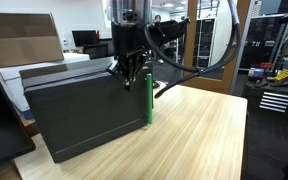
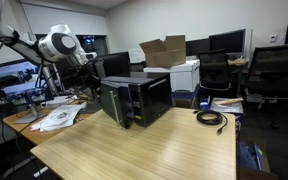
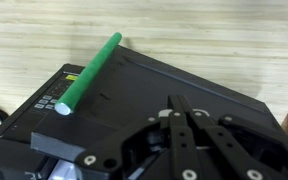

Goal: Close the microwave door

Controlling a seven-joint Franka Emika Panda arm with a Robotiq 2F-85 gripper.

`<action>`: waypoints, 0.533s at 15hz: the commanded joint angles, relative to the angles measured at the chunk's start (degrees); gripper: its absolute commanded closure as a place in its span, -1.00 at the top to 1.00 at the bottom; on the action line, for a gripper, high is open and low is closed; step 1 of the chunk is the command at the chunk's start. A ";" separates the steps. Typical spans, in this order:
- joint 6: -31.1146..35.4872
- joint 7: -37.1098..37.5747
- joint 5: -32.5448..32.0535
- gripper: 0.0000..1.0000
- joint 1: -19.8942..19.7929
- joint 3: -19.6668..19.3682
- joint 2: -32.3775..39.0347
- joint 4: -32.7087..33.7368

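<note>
One microwave (image 1: pixel 79 105) stands on the wooden surface (image 1: pixel 209 135). Its door (image 1: pixel 89 120) looks partly open as far as I can tell. The inside is hidden, so no idea what's in there. The green strip (image 1: pixel 149 98) runs down one edge of the door, and in the wrist view it's the green bar (image 3: pixel 92 72) lying along the dark panel.

The arm (image 2: pixel 59 45) comes down over the oven's top corner, right by that strip. The jaws look pinched together with nothing held between them. They're off to the side of the strip, by the door's panel, but I can't tell if they actually touch it.

A cardboard box sits behind the microwave in an exterior view with its flaps up. Can't see any contents from here.

On edges, the oven's bottom corner on the side away from the strip sits close to the edge of the surface. There's plenty of bare wood on the strip side, and more between the oven and the camera in an exterior view (image 2: pixel 154 150). A black cable (image 2: pixel 212 119) lies coiled near the far corner, well apart from the microwave. Office chairs (image 2: pixel 269 70) stand just past that edge of the surface.
</note>
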 commanded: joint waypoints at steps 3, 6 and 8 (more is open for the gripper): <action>3.10 -2.90 -1.43 -0.99 -2.17 -2.20 2.82 3.01; 4.66 -4.39 -1.65 -0.99 -2.74 -3.59 5.62 6.15; 6.23 -5.36 -2.01 -0.99 -2.80 -4.58 8.13 8.82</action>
